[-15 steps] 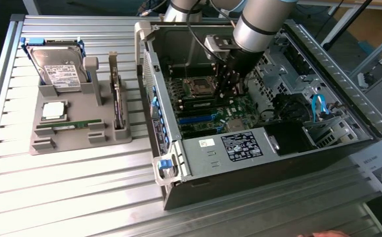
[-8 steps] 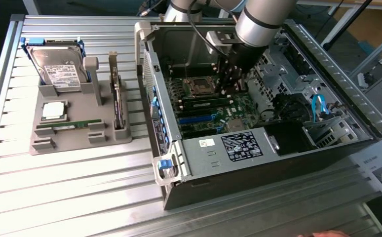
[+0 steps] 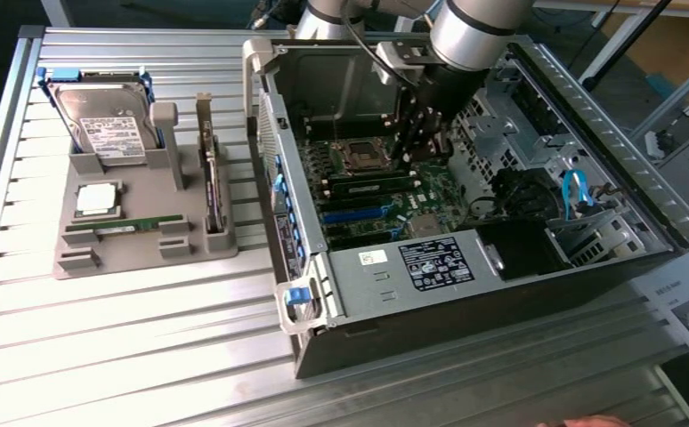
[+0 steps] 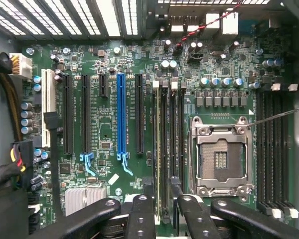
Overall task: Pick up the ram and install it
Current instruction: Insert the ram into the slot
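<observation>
A long green ram (image 3: 125, 228) stands in the rear of the two ram slots of the grey holder (image 3: 142, 258), at the exterior view's left, far from my gripper. My gripper (image 3: 422, 142) hangs inside the open computer case (image 3: 475, 294), low over the motherboard (image 4: 104, 124). In the wrist view my gripper (image 4: 162, 201) is open, with its fingers (image 4: 139, 214) on either side of the row of memory slots (image 4: 169, 144). A thin pale-edged strip (image 4: 158, 149) stands edge-on in one of those slots, between the fingers. I cannot tell whether it is a second ram stick.
The holder also carries a hard drive (image 3: 107, 129), a square silver processor (image 3: 95, 199) and an upright dark card (image 3: 210, 178). Beside the memory slots sit the open processor socket (image 4: 220, 157), more memory slots (image 4: 274, 144) and a blue expansion slot (image 4: 121, 114). Case walls surround the arm.
</observation>
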Motion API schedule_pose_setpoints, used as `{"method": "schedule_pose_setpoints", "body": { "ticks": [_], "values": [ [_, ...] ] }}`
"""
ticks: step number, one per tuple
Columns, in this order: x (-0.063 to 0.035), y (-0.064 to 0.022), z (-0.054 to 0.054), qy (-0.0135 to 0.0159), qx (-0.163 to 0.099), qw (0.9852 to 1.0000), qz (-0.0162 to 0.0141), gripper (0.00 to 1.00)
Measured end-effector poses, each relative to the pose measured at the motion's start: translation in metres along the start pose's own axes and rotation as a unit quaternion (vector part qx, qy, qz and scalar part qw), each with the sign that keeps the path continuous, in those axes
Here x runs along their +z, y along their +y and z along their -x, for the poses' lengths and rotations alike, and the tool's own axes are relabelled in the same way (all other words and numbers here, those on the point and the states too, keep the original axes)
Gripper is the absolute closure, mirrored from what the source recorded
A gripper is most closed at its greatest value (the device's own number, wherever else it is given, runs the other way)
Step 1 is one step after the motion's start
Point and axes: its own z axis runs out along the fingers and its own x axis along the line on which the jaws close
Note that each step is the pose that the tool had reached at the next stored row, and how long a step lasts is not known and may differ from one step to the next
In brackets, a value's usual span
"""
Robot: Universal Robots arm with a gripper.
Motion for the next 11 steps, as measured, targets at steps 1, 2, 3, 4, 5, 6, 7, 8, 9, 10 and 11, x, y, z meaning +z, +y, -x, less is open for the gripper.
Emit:
{"method": "schedule_pose_setpoints", "body": {
  "ticks": [1,2,3,4,5,6,7,8,9,10,11],
  "values": [
    [-0.002,0.0001,0.0,0.0,0.0,1.0,0.0,0.75],
    [-0.0038,0.0002,0.0,-0.0001,0.0,1.0,0.0,0.75],
    [-0.0055,0.0003,0.0,0.0,0.0,1.0,0.0,0.75],
    [-0.0072,0.0004,0.0,0.0,0.0,1.0,0.0,0.75],
    [-0.009,0.0005,0.0,0.0,0.0,1.0,0.0,0.75],
    [-0.0107,0.0006,0.0,0.0,0.0,1.0,0.0,0.75],
    [-0.0138,0.0008,0.0,0.0,0.0,1.0,0.0,0.75],
    [-0.0156,0.0009,0.001,0.0,0.0,1.0,0.0,0.75],
    [-0.0174,0.001,0.001,0.0,0.0,1.0,0.0,0.75],
    [-0.0191,0.001,0.001,0.0,0.0,1.0,0.0,0.75],
    [-0.0209,0.0012,0.001,0.0,0.0,1.0,0.0,0.75]
  ]
}}
